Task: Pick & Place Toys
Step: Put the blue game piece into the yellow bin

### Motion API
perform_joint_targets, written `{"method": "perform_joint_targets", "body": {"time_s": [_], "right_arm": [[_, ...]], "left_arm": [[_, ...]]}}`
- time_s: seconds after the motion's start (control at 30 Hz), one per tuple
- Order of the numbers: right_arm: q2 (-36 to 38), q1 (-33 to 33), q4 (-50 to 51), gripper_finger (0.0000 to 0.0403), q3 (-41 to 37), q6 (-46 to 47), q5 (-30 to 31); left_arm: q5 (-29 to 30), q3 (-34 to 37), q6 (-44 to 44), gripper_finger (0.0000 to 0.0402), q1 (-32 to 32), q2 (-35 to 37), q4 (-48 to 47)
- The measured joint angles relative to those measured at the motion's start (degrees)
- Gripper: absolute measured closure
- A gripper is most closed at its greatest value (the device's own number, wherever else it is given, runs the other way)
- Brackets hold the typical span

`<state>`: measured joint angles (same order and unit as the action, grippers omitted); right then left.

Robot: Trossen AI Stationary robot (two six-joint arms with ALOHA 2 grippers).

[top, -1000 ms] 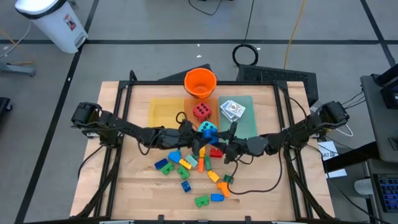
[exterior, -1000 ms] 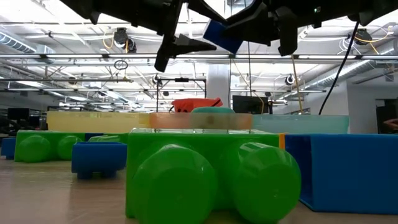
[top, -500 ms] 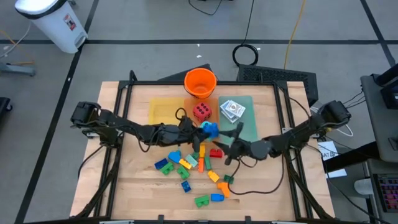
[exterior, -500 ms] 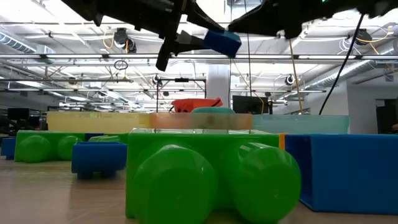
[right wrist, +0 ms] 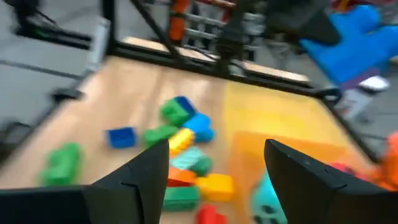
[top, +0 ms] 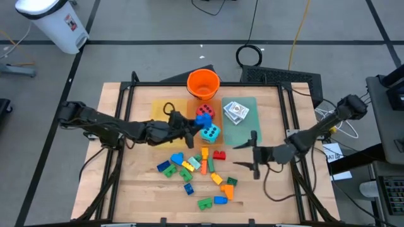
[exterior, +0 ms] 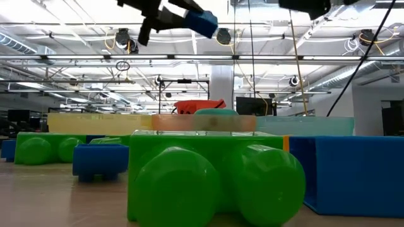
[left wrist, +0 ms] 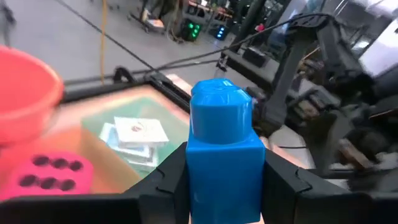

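Pale wooden surface (top: 145, 189) carries flat translucent yellow tray (top: 165, 113) and green tray (top: 252, 123), with round orange plastic bucket (top: 203, 83) at the far edge. Red foam die (top: 204, 112) and teal foam die (top: 210, 133) sit mid-surface; white card packs (top: 236, 111) lie on the green tray. Scattered multicoloured plastic bricks (top: 189, 167) lie nearer. Left tool (left wrist: 224, 177) pinches a small blue plastic brick (left wrist: 222, 155), raised off the surface beside the red die. Right tool (top: 251, 151) spread, holding nothing, right of the bricks.
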<state>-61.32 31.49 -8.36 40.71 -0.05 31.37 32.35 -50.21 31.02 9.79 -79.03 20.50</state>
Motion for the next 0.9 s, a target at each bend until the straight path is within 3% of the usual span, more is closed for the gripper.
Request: {"method": "perform_joint_targets", "body": {"time_s": [0.27,0.57,0.67,0.9], "right_arm": [[6.82,4.21,5.52,0.0195,-0.28,9.64,-0.01],[13.82,6.93,-2.96,0.0213,-8.34,9.37,0.03],[16.96,6.90,-5.03,0.0219,-10.96,9.93,0.04],[21.43,6.89,-8.53,0.0228,-15.08,8.55,0.04]], "left_arm": [[1.91,-0.01,-6.61,0.0267,-2.26,1.45,3.49],[-0.82,-0.01,-9.65,0.0267,-3.57,2.33,0.00],[1.08,0.02,-8.87,0.0267,-3.91,6.47,-9.01],[16.45,-0.05,7.27,0.0267,-2.28,17.74,-41.67]]}}
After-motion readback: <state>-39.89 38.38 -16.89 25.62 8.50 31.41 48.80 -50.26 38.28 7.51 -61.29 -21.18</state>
